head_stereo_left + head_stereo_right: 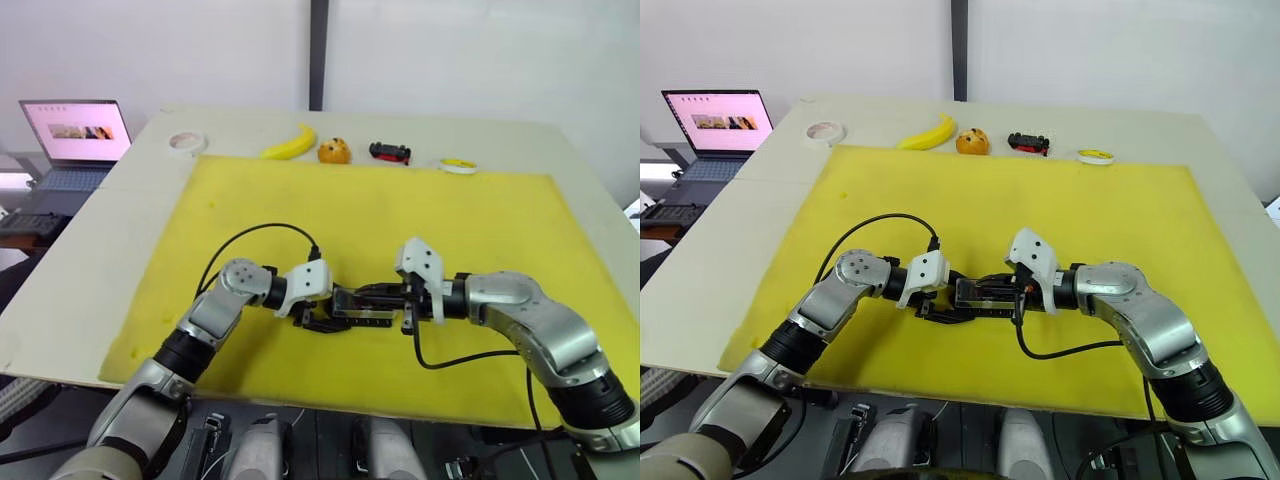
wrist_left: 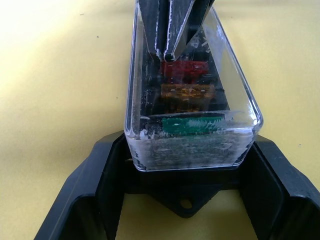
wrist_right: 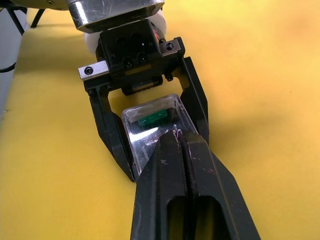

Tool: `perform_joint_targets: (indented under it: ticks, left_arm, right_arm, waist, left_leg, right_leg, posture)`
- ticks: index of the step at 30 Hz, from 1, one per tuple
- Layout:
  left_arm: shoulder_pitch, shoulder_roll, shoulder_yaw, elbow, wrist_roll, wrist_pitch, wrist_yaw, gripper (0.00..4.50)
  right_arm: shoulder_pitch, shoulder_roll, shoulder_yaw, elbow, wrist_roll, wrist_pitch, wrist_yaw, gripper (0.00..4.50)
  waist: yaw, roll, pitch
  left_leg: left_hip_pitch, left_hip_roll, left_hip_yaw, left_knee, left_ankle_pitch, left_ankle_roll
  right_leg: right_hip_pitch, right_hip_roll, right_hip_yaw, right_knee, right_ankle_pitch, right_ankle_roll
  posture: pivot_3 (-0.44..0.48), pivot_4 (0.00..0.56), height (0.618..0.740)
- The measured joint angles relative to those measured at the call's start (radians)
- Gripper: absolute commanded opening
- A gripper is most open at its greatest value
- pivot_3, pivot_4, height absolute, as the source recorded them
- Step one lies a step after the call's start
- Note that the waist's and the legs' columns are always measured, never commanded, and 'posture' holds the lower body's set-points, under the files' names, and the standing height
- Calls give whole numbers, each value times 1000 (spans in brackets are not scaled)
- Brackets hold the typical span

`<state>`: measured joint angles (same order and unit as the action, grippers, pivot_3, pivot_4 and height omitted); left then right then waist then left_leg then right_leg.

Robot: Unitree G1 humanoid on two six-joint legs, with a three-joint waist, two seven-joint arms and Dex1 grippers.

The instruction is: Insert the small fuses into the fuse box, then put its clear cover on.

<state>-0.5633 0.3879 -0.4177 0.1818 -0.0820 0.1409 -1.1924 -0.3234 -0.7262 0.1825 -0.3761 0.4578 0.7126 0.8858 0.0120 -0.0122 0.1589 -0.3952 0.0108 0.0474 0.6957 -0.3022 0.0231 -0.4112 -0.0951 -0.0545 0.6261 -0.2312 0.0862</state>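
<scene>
The black fuse box (image 1: 366,306) lies on the yellow mat (image 1: 480,230) between my two grippers. The clear cover (image 2: 192,145) sits over it. Through the cover I see small fuses in their slots: a green one (image 2: 192,124), an orange-brown one (image 2: 187,92) and a red one (image 2: 182,67). My left gripper (image 1: 335,310) straddles one end of the box, its fingers (image 2: 107,190) against both sides. From the other end my right gripper (image 3: 175,137) is shut, with its tips resting on top of the cover.
Along the mat's far edge lie a banana (image 1: 290,143), a muffin, a black-and-red toy car (image 1: 390,152) and a yellow tape roll (image 1: 458,165). A white tape roll (image 1: 186,142) sits at the back left, and a laptop (image 1: 75,135) stands beyond the table.
</scene>
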Motion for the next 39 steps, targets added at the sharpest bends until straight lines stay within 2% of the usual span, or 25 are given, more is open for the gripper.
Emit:
perform_joint_targets:
  ticks: [8, 14, 18, 22, 25, 32, 34, 36, 39]
  left_arm:
    - [1, -1, 0, 0, 6, 0, 0, 2613]
    - [0, -7, 0, 0, 6, -8, -1, 2613]
    - [-3, -8, 2, 0, 4, -34, -4, 2613]
    - [-2, -9, 2, 2, -1, -52, -10, 2613]
    - [-5, -12, 2, 10, -1, -67, -16, 2613]
    - [-14, -29, 1, 44, 4, -92, -26, 2613]
    - [-18, -29, 1, 51, 5, -89, -31, 3650]
    - [-21, -15, 2, 50, 3, -85, -38, 4452]
    - [-15, 70, 15, 15, -24, -78, -90, 4452]
  right_arm:
    - [1, -1, 2, -19, -1, 20, -20, 63]
    - [53, 8, -40, -49, -1, -16, -44, 63]
    - [115, 16, -151, -79, 50, -12, -67, 63]
    - [230, -159, -353, -207, 128, -7, 39, 63]
    - [340, -245, -489, -242, 157, -13, 125, 864]
    - [512, -299, -697, -253, 176, -8, 228, 4387]
    - [520, -299, -714, -261, 179, -8, 226, 4500]
    - [521, -299, -717, -273, 187, -8, 222, 4500]
    - [520, -299, -729, -289, 204, 0, 219, 4500]
  waist:
    - [0, 0, 0]
    - [1, 0, 0]
    - [2, 2, 2]
    - [5, 5, 3]
    - [5, 5, 3]
    - [7, 5, 4]
    - [8, 5, 4]
    - [6, 5, 4]
    - [-2, 5, 4]
  left_leg:
    - [3, 0, 0, -2, 0, 0]
    - [2, 0, 0, -3, 0, 0]
    - [-1, 0, 1, -3, 0, 0]
    - [-9, -1, 0, -3, 0, 0]
    - [-9, -1, 0, -2, 0, 0]
    - [-10, -1, 0, -1, 0, 0]
    - [-10, -1, 0, -1, 0, 0]
    - [-10, -1, -1, -1, 0, 0]
    - [-10, 0, 0, -1, 0, 0]
  right_leg:
    - [3, -1, 0, -2, 0, -1]
    - [2, -1, 0, -3, 0, -1]
    - [0, -2, 0, -4, 0, 0]
    - [-5, -2, -1, -7, 1, 2]
    - [-5, -2, -1, -7, 1, 2]
    - [-5, -2, -1, -8, 0, 0]
    - [-5, -2, -1, -8, 0, 0]
    - [-5, -2, -1, -8, 0, 0]
    - [-6, 0, -1, -7, 0, 0]
  posture:
    - [0, 150, 740]
    - [0, 150, 740]
    - [0, 150, 740]
    - [0, 150, 740]
    - [0, 150, 740]
    - [0, 150, 740]
    - [0, 150, 740]
    - [0, 150, 740]
    - [0, 150, 740]
